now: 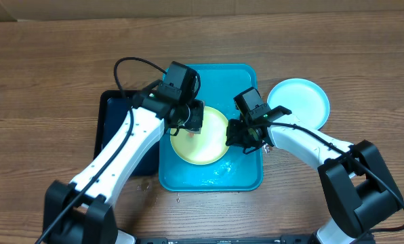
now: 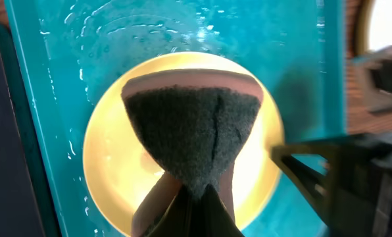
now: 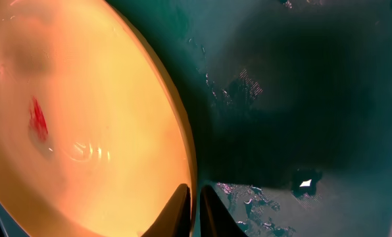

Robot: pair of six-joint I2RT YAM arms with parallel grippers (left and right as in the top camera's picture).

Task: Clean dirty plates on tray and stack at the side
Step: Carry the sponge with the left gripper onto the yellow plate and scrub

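Note:
A lime-green-rimmed plate lies on the wet turquoise tray. My left gripper hangs over the plate's far left part, shut on a dark scrub sponge that fans out above the plate. At the plate's right edge, my right gripper is shut on the rim, one finger inside and one outside. In the right wrist view a red smear shows on the plate. A light-blue plate sits on the table to the right of the tray.
A smaller dark tray lies against the turquoise tray's left side, under the left arm. Water drops cover the tray floor. Bare wooden table surrounds both trays.

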